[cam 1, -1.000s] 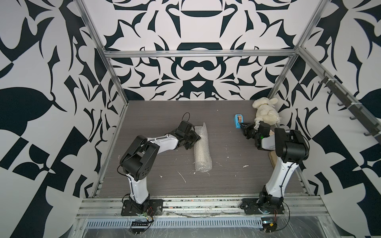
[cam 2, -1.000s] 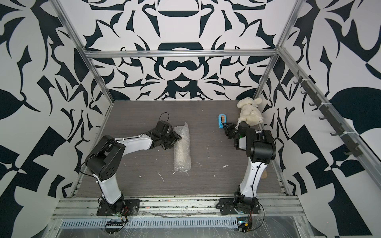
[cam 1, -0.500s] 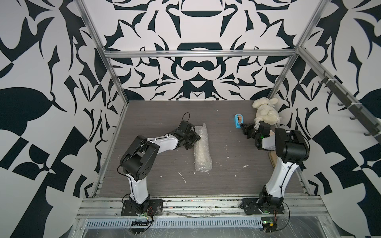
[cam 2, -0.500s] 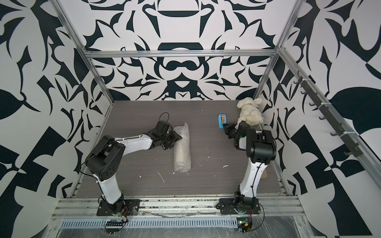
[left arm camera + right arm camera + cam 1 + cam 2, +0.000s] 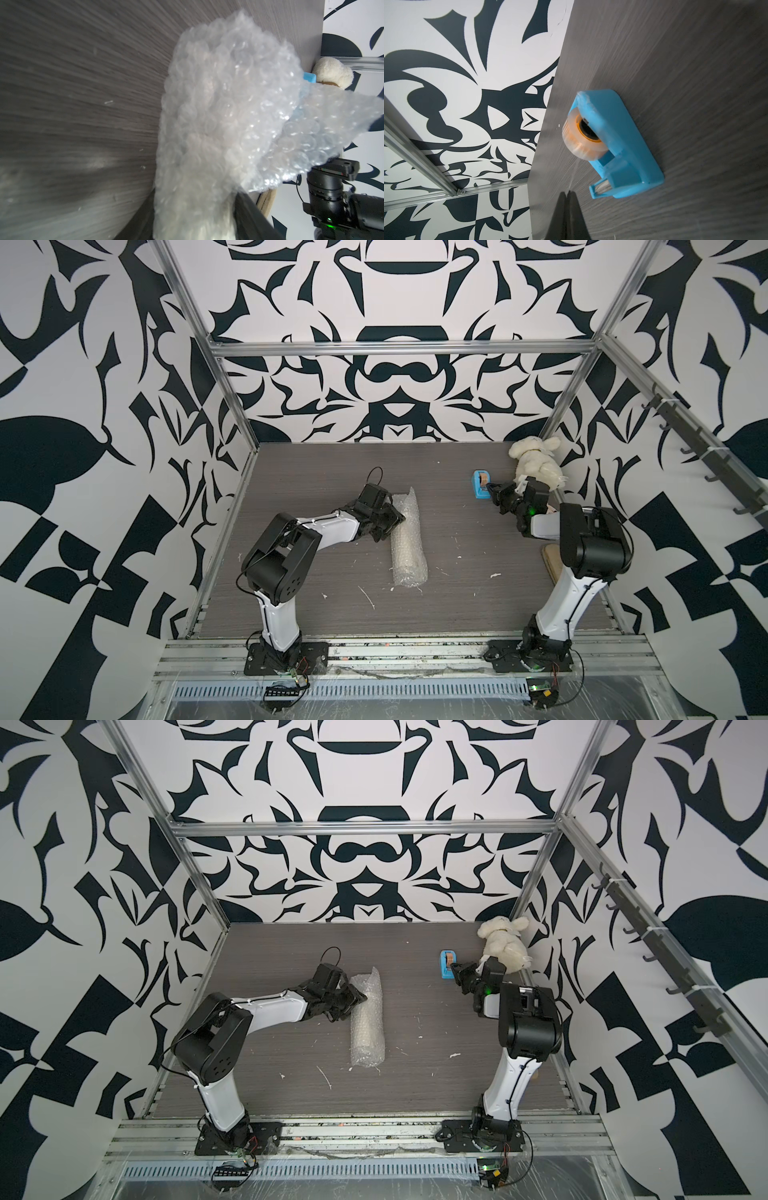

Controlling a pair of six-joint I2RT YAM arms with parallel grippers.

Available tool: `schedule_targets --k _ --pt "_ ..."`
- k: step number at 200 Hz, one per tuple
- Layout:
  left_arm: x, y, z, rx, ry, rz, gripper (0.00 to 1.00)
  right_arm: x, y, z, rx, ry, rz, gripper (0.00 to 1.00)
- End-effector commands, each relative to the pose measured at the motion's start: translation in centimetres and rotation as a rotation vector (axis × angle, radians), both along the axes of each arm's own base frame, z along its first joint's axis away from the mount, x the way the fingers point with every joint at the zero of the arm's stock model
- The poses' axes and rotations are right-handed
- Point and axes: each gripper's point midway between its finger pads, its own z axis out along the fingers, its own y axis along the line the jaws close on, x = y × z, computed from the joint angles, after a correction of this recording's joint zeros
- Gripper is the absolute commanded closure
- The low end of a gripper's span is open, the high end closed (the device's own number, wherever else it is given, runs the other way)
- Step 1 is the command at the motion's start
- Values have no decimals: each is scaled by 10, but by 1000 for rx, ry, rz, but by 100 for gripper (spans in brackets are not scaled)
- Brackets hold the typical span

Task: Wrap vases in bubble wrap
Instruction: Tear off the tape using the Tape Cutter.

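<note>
The bubble wrap point(image 5: 409, 543) point(image 5: 366, 1023) lies rolled into a long bundle in the middle of the table. The vase shows only as a cream shape through the wrap point(image 5: 207, 220). My left gripper point(image 5: 395, 519) point(image 5: 357, 997) point(image 5: 195, 207) is shut on the far part of the bundle, with a dark finger on each side of it. My right gripper point(image 5: 490, 488) point(image 5: 455, 968) point(image 5: 568, 193) is at the blue tape dispenser point(image 5: 481, 485) point(image 5: 446, 966) point(image 5: 623, 141). Its tips are pressed together on a thin pale strip of tape that runs from the roll.
A cream plush toy point(image 5: 536, 462) point(image 5: 505, 944) point(image 5: 332, 72) sits in the far right corner, just behind the right wrist. A tan round object point(image 5: 550, 562) lies by the right wall under the right arm. Small white scraps point(image 5: 368, 597) dot the front of the table.
My right gripper's jaws have closed fully beside the tape dispenser. The left arm and the wrapped bundle have not moved.
</note>
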Motion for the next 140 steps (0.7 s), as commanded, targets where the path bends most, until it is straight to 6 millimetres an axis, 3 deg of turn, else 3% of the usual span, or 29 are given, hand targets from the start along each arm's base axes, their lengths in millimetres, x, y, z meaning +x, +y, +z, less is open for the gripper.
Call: schedule_targets --k 1,43,92,140 --pt "-22 12 -30 57 104 -8 47 6 3 27 -31 -65 24 99" --pt "-23 13 -31 57 104 -6 47 3 5 27 -23 -61 35 100" --pt "-24 13 -32 58 107 -3 47 -12 8 28 -38 -44 44 100" --pt "-25 16 -33 67 111 6 48 -31 11 17 -35 -17 53 100"
